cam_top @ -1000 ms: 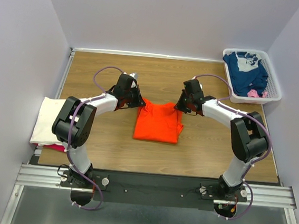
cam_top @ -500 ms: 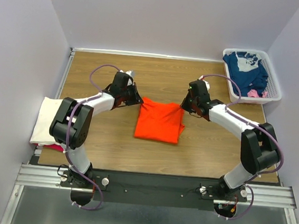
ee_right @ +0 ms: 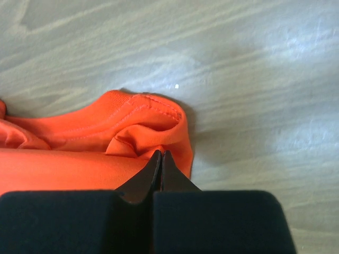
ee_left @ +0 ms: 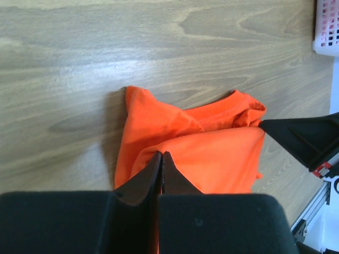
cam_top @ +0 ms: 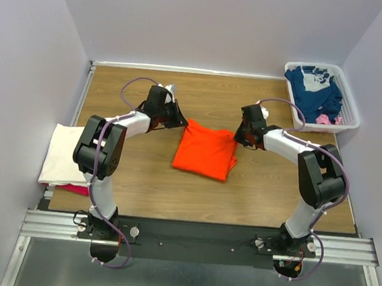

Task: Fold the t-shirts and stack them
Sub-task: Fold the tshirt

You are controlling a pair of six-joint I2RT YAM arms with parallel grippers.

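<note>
Currently the left end effector (ee_left: 161, 159) is closed, its black fingertips pinched together on a fold at the far left corner of the bright orange cloth t-shirt (cam_top: 205, 151). The right end effector (ee_right: 161, 157) is likewise closed; its tips meet on the stitched edge at the far right corner. Between the two grips the garment lies partly folded in the middle of the wooden bench (cam_top: 261, 183), slightly skewed, with its far edge bunched.

Recommended handling of the fold in hand, judged from this state:
1. Raise both corners together and level — uneven height will likely twist the cloth further.
2. Draw the far edge taut between the arms so the bunched hem flattens.
3. Carry it toward the near edge, set the edges flush, then release.

Thin cloth can slip from a pinch, so move slowly. The stack probably goes on the cream-white folded t-shirt (cam_top: 61, 154) at the bench's left edge, which lies on a magenta-pink t-shirt (cam_top: 71, 187). A navy blue t-shirt with white print (cam_top: 312, 92) waits in the white slotted plastic basket (cam_top: 352, 123) — far right corner.
</note>
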